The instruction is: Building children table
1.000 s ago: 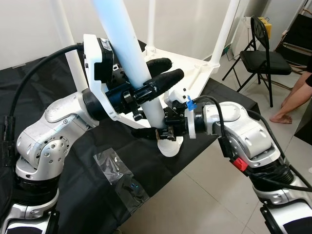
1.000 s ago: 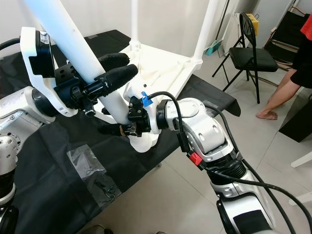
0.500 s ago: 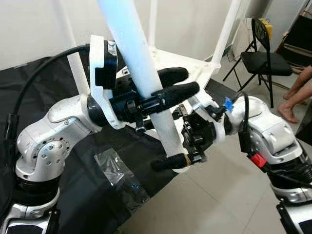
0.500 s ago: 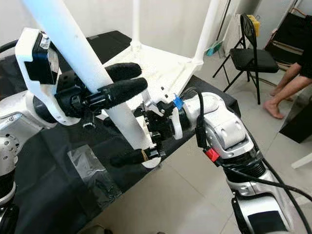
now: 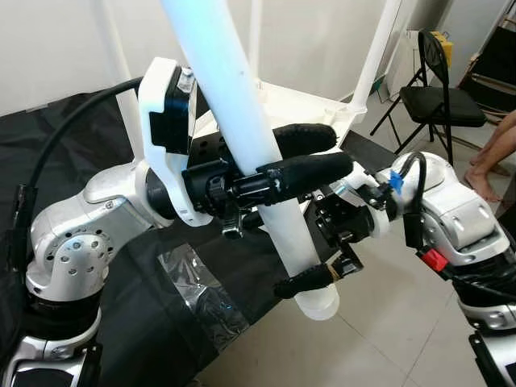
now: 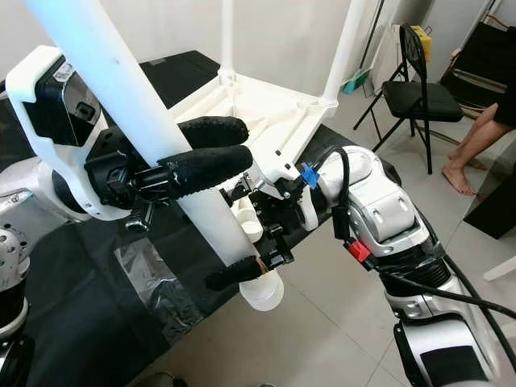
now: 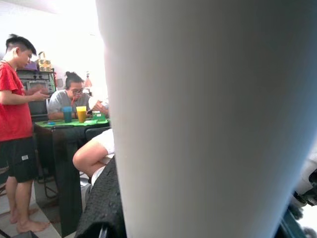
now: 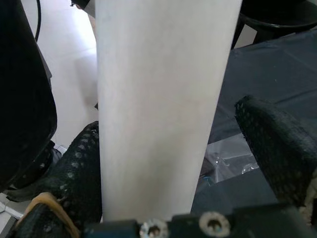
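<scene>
A long white table leg [image 5: 242, 105] slants down from the upper left to its lower end [image 5: 321, 300], which hangs past the cloth's edge. My left gripper [image 5: 343, 151] is shut on the leg at mid-length, one finger across its front. My right gripper [image 8: 166, 119] is open around the leg's lower part. One of its fingers [image 8: 74, 173] touches the leg and the other finger [image 8: 277, 144] stands clear of it. The upturned white table top [image 5: 318, 109] lies behind on the black cloth, with a fitted leg [image 5: 377, 48] standing up from it.
The black cloth [image 5: 72, 145] covers the work surface, and a clear plastic bag [image 5: 197, 282] lies on it near the front edge. A black folding chair [image 5: 439, 97] stands at the right back, with a person's foot [image 5: 488, 177] beside it. People sit at a table [image 7: 64, 124] in the left wrist view.
My left gripper has brought the leg nearer to me and to the right. The leg's lower end now hangs off the cloth's edge. My right gripper has turned and followed it.
</scene>
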Robot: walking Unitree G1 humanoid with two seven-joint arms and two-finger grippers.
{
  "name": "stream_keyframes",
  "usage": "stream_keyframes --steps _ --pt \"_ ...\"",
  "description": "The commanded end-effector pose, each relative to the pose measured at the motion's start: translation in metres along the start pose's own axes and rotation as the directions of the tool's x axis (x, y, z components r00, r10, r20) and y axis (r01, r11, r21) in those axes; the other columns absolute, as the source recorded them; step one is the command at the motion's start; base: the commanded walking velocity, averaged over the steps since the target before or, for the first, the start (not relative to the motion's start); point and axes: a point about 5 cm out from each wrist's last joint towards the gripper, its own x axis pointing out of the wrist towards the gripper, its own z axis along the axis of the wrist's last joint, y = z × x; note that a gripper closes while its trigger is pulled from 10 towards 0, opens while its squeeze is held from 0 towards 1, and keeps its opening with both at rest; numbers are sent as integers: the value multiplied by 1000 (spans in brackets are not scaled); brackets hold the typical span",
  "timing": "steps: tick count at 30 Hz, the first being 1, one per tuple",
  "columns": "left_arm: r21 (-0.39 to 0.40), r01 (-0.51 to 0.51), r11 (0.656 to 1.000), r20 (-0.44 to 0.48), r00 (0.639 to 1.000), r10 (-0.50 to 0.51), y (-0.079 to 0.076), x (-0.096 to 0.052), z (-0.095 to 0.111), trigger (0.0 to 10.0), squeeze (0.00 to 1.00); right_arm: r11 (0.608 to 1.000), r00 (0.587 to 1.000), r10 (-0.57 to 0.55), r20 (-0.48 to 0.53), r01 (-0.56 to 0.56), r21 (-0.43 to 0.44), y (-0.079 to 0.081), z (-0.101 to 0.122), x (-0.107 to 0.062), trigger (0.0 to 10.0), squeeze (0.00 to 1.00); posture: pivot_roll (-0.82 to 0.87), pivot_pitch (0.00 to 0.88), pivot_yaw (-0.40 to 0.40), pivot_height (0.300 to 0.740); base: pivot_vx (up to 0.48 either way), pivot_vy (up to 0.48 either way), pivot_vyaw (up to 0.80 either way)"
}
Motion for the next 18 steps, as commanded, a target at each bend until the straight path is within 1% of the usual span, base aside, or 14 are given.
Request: stream_keyframes --steps 1,2,4,5,6,7,9,18 --pt "-18 70 997 43 997 -69 -6 7 5 0 0 1000 1000 21 14 -20 -11 1 1 4 10000 0 0 69 -65 740 0 0 0" --pt "-27 80 996 56 995 -78 -6 9 7 0 0 999 998 38 57 -38 -7 3 2 8 10000 0 0 69 -63 740 0 0 0" --pt "-27 80 996 56 995 -78 -6 9 7 0 0 999 998 38 57 -38 -7 3 2 8 10000 0 0 69 -63 740 0 0 0" --pt "-30 83 996 61 995 -81 -7 9 7 0 0 999 996 46 76 -46 -5 3 3 10 10000 0 0 69 -63 740 0 0 0" --pt "-30 86 996 69 994 -84 -7 10 8 0 0 998 991 59 121 -60 5 5 5 13 0 0 3 69 -64 740 0 0 0" --pt "-31 88 996 77 993 -85 -7 10 9 0 0 997 986 69 155 -71 10 6 6 15 0 0 3 69 -63 740 0 0 0" --pt "-33 91 995 87 992 -87 -7 10 10 0 0 997 980 72 187 -75 13 8 8 16 0 0 2 69 -62 740 0 0 0" --pt "-36 97 995 98 991 -93 -5 10 10 0 0 999 974 34 222 -38 15 9 10 12 0 0 -8 64 -60 740 0 0 0"
